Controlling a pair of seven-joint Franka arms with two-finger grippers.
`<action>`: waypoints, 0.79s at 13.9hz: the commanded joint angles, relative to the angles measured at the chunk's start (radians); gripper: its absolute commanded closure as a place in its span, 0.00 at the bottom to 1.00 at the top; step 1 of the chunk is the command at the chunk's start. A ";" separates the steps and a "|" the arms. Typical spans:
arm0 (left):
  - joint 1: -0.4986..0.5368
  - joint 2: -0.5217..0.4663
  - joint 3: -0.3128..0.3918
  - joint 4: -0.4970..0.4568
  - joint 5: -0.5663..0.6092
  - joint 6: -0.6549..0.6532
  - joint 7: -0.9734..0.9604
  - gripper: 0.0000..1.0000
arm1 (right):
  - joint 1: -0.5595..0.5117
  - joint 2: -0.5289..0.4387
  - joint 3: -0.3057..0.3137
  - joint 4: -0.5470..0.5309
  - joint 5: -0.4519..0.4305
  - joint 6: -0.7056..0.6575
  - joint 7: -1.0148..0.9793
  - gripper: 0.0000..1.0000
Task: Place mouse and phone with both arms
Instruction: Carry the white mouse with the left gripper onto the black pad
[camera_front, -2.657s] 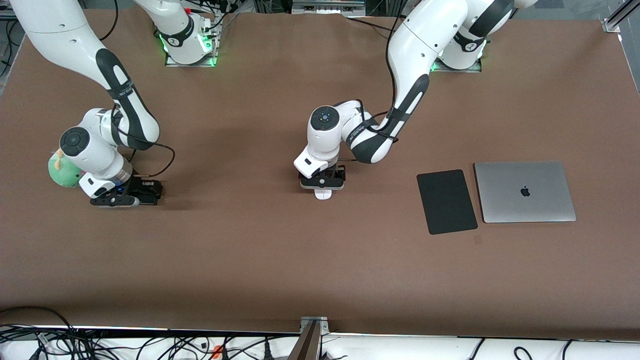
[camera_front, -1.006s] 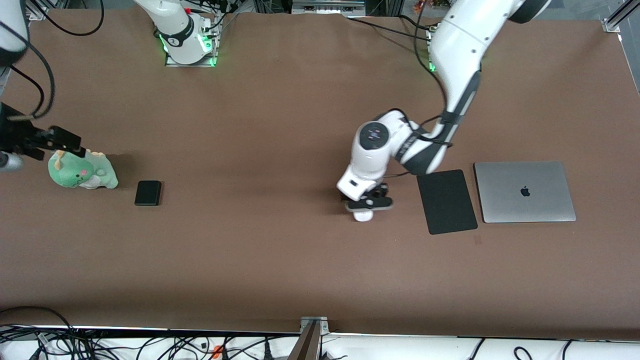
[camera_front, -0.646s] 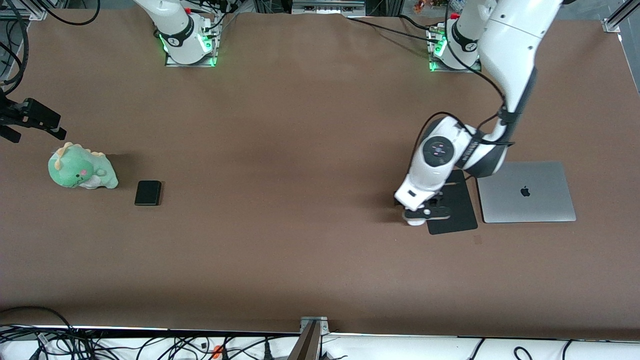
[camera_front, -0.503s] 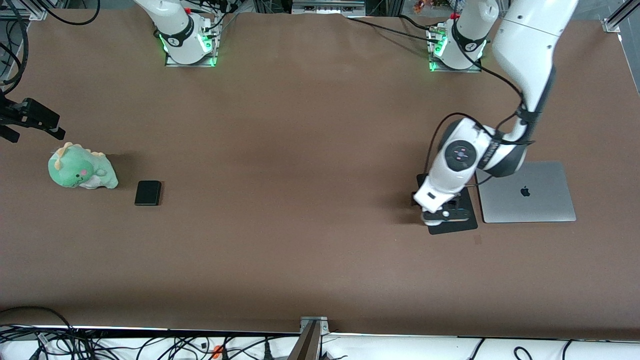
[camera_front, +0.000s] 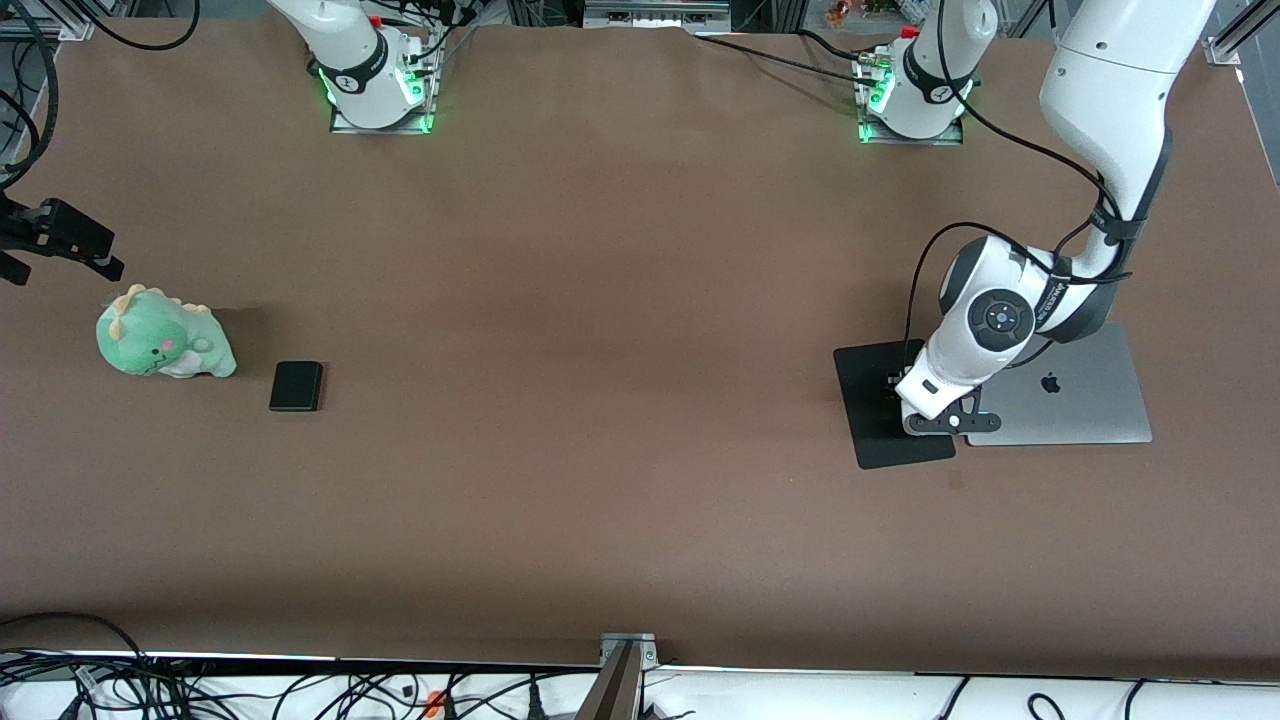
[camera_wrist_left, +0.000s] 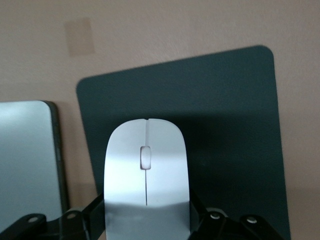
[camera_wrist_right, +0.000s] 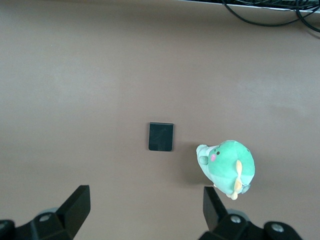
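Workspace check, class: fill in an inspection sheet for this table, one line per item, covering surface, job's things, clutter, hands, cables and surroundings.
Surface: brown table, bare across the middle.
Job's things: white mouse held over the black mouse pad; black phone lies flat on the table beside the green plush toy.
Clutter: closed silver laptop beside the pad.
Hands: left hand shut on the mouse; right hand open, raised above the phone and toy, at the right arm's end of the table.
Cables: black cable along the left arm; tangled cables below the table's near edge.
Surroundings: two arm bases with green lights.
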 joint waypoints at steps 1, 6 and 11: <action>0.005 -0.030 -0.007 -0.035 -0.030 0.024 0.020 0.42 | -0.010 -0.005 0.007 0.015 -0.009 -0.007 0.008 0.00; -0.011 -0.004 -0.007 -0.030 -0.067 0.076 0.017 0.29 | -0.010 -0.005 0.007 0.015 -0.009 -0.008 0.006 0.00; -0.009 -0.055 -0.007 -0.033 -0.065 0.055 0.023 0.00 | -0.010 -0.005 0.007 0.015 -0.009 -0.008 0.006 0.00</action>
